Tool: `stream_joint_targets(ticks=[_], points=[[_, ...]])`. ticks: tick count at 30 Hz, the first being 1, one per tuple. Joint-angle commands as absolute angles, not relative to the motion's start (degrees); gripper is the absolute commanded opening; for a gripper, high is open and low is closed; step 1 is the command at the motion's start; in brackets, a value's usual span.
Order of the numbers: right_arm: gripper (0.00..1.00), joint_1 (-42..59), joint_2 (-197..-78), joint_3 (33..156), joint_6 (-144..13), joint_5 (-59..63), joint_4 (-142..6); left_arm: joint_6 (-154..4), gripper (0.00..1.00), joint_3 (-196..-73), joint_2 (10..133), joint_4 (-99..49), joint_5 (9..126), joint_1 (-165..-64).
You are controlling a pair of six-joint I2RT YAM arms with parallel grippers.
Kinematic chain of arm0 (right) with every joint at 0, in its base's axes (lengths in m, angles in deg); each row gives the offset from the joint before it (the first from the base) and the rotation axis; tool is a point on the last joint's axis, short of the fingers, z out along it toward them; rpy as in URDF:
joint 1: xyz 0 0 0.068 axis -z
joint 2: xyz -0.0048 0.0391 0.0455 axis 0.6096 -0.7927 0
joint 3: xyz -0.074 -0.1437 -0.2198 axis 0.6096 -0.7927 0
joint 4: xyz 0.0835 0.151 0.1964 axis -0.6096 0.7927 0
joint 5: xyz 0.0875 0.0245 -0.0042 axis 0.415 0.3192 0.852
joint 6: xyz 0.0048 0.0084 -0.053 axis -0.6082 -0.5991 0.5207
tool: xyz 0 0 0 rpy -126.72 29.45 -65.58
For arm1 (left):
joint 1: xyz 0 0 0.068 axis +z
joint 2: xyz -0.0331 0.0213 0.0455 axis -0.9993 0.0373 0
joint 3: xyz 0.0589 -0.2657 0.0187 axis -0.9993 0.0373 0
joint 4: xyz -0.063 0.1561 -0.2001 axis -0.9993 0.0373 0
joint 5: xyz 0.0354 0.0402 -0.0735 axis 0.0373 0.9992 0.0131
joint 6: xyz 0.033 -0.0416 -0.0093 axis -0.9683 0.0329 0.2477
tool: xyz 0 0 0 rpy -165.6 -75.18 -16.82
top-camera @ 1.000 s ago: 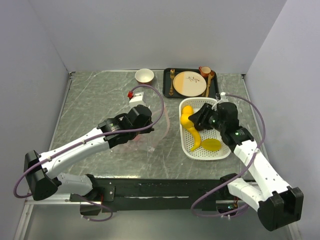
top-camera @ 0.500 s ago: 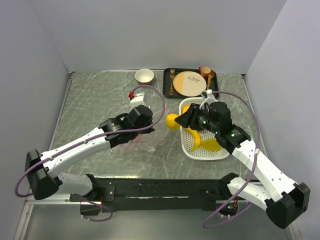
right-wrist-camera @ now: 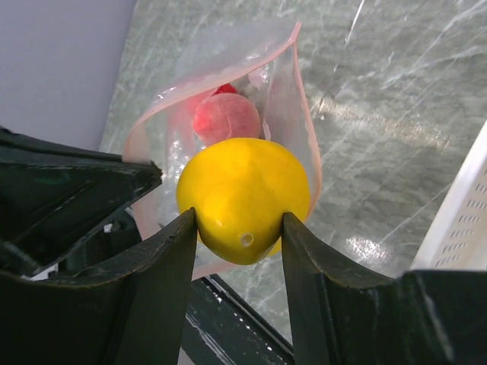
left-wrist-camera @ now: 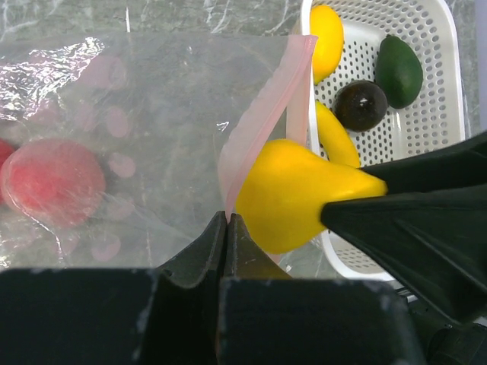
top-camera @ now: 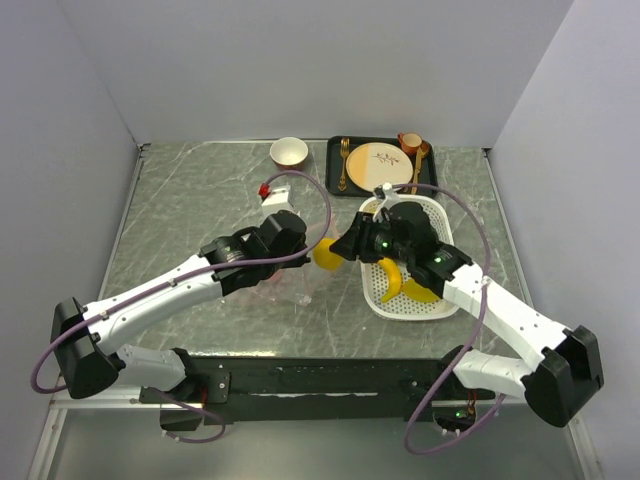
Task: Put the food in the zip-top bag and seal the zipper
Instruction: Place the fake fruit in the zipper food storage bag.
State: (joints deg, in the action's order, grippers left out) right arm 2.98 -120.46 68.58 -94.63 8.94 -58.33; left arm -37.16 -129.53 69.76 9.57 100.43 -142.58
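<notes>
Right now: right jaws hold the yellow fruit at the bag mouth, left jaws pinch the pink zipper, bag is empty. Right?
Not empty: the right wrist view shows a pink-red fruit inside the zip-top bag. The rest stands: right jaws hold the yellow fruit at its mouth, left jaws pinch the zipper.

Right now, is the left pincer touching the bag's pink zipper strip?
Touching. The left wrist view shows the left pincer shut on the zipper, with the pink strip running down between its tips.

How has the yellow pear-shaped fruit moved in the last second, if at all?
Yes. The right gripper carried the yellow fruit leftward out of the white basket; it is now past its left rim.
</notes>
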Motion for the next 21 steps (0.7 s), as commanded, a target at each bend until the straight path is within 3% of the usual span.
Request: stream_joint_targets(ticks=[1,8,11,12,14,18,20,21], points=[[0.01,1.9,-122.9,72.7,-94.0,9.5,-61.5,-37.2,0.01,-129.1,68.0,6.6,99.0,-142.6],[0.05,1.6,-126.4,76.6,-91.6,9.3,-59.6,-37.9,0.01,-130.0,68.3,7.1,98.9,-142.6],[0.13,1.4,-128.1,78.4,-91.4,10.9,-59.1,-36.1,0.01,-129.7,66.8,7.8,100.7,-142.6],[0.22,1.4,-128.7,78.9,-91.2,11.2,-58.3,-36.0,0.01,-128.6,66.1,6.5,101.3,-142.7],[0.27,1.2,-129.1,80.0,-90.6,11.2,-57.5,-35.9,0.01,-127.5,64.0,5.1,101.7,-142.7],[0.63,1.2,-129.0,80.5,-89.6,9.1,-56.0,-36.0,0.01,-128.0,63.2,6.3,103.3,-142.5],[0.7,1.1,-128.5,80.8,-89.1,8.3,-55.1,-36.0,0.01,-128.5,63.6,7.0,103.9,-142.6],[0.79,1.2,-127.9,80.8,-88.7,7.0,-54.8,-35.9,0.01,-128.7,63.7,7.1,103.9,-142.6]])
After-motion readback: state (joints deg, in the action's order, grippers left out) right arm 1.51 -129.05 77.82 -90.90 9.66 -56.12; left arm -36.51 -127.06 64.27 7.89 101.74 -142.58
